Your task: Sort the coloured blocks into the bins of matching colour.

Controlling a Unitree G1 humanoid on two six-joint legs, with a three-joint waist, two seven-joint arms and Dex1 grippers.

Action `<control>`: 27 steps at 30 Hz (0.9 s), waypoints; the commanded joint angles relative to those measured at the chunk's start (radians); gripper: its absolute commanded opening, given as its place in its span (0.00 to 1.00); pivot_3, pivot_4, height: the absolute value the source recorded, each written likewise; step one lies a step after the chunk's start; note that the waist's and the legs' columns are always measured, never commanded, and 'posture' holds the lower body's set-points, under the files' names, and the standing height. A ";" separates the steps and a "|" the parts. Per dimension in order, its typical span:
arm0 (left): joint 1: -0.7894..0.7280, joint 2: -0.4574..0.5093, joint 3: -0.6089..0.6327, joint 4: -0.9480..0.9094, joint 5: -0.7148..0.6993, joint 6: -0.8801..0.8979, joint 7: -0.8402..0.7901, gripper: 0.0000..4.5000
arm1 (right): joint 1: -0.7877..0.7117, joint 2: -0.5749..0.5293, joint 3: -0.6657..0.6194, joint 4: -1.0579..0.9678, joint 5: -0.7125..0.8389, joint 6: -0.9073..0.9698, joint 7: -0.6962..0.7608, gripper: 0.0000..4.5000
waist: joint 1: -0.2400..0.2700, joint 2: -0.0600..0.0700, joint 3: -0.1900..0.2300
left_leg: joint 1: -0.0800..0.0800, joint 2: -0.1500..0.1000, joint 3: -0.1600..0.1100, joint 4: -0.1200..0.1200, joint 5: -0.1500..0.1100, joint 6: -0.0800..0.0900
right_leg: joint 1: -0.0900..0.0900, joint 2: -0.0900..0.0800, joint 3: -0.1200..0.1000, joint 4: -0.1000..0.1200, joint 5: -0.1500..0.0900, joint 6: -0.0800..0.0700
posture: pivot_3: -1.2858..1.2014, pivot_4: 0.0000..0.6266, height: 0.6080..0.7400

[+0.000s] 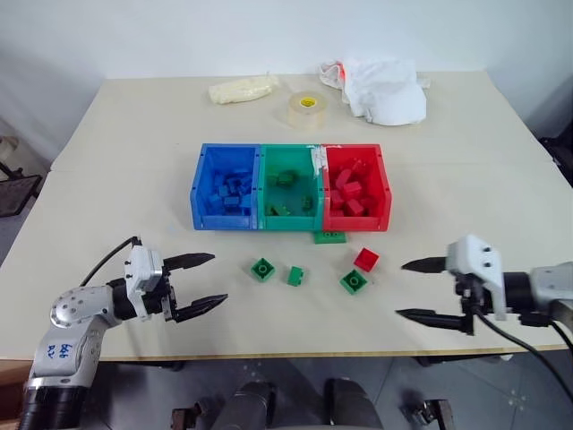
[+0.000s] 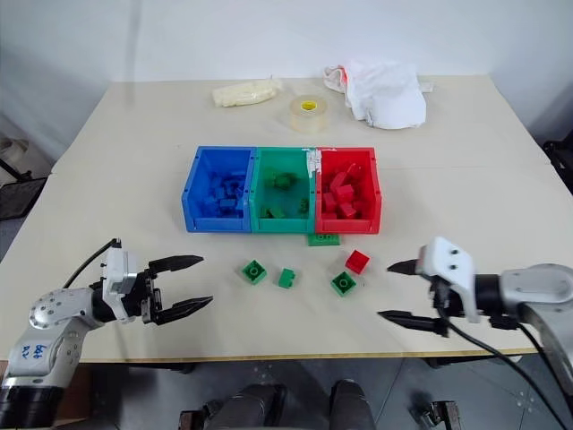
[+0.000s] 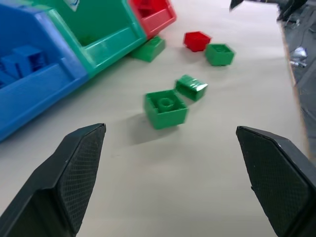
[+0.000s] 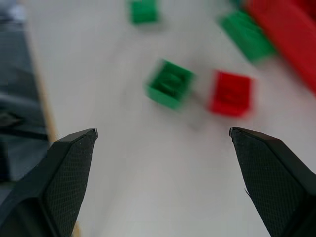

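Both black two-fingered grippers, left and right, I hold wide open and empty at the near table edge, flanking four small studded green plastic bricks and one red brick lying loose just before the joined blue, green and red plastic bins, ready to pick.

looks like a robot test room or lab rather than a home. plain white walls behind a bare beige surface, made of two tops pushed together with a seam running across. staged like an exercise: three joined bins in blue, green and red at centre, loose toy blocks toward 6 o'clock. working clutter toward 12 o'clock: a tape roll, a crumpled white cloth, a pale wad. grey floor at 9 o'clock, dark equipment beside it.
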 commanded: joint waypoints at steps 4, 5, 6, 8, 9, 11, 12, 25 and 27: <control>0.132 -0.006 0.059 -0.170 -0.060 0.031 0.049 1.00 | -0.208 0.009 0.243 0.038 -0.057 0.001 0.050 1.00 | 0.000 0.000 0.000 | 0.000 0.000 0.001 0.001 -0.001 0.000 | 0.001 0.000 0.000 -0.001 0.000 0.000 | 0.52 0.24 1.00; 0.153 -0.005 0.065 -0.184 -0.063 0.033 0.053 1.00 | -0.236 0.016 0.277 0.062 -0.073 -0.018 0.068 1.00 | 0.000 0.000 0.000 | 0.000 0.000 0.001 0.002 -0.001 0.000 | 0.001 0.000 0.000 -0.001 0.000 0.000 | 0.52 0.24 1.00; 0.167 -0.003 0.068 -0.194 -0.064 0.034 0.056 1.00 | -0.255 0.020 0.298 0.077 -0.082 -0.029 0.080 1.00 | 0.000 0.000 0.000 | 0.000 0.000 0.001 0.002 -0.002 0.001 | 0.001 0.000 0.000 -0.001 0.000 0.000 | 0.52 0.24 1.00; 0.198 -0.010 0.080 -0.221 -0.072 0.037 0.077 1.00 | -0.322 0.048 0.360 0.150 -0.126 -0.081 0.115 1.00 | 0.000 0.000 0.000 | 0.000 0.001 0.001 0.003 -0.003 0.001 | 0.001 0.001 0.000 -0.001 0.000 0.000 | 0.52 0.24 1.00; 0.206 -0.012 0.084 -0.230 -0.076 0.039 0.084 1.00 | -0.342 0.057 0.379 0.175 -0.140 -0.100 0.127 1.00 | 0.000 0.000 0.000 | 0.000 0.001 0.001 0.004 -0.003 0.001 | 0.001 0.001 0.000 -0.001 0.000 0.000 | 0.52 0.24 1.00; 0.222 -0.018 0.083 -0.251 -0.077 0.041 0.098 1.00 | -0.384 0.078 0.423 0.243 -0.187 -0.155 0.152 1.00 | 0.002 0.000 0.000 | 0.000 0.001 0.001 0.004 -0.003 0.001 | 0.001 0.002 0.000 -0.001 0.000 0.000 | 0.52 0.24 1.00; 0.228 -0.021 0.082 -0.261 -0.076 0.040 0.106 1.00 | -0.405 0.090 0.441 0.277 -0.206 -0.186 0.166 1.00 | 0.001 0.000 0.000 | 0.000 0.001 0.001 0.005 -0.004 0.001 | 0.002 0.002 0.000 -0.001 0.000 0.000 | 0.52 0.24 1.00; 0.272 -0.051 0.091 -0.298 -0.070 0.022 0.165 1.00 | -0.560 0.216 0.545 0.533 -0.347 -0.370 0.258 1.00 | 0.000 0.000 0.000 | 0.000 0.007 0.002 0.006 -0.007 -0.003 | 0.001 0.011 0.001 0.000 0.001 -0.003 | 0.52 0.24 1.00; 0.274 -0.055 0.091 -0.298 -0.067 0.017 0.172 1.00 | -0.568 0.235 0.548 0.546 -0.355 -0.385 0.263 1.00 | 0.000 0.000 0.000 | 0.000 0.008 0.002 0.006 -0.007 -0.003 | 0.001 0.011 0.001 0.000 0.001 -0.003 | 0.52 0.24 1.00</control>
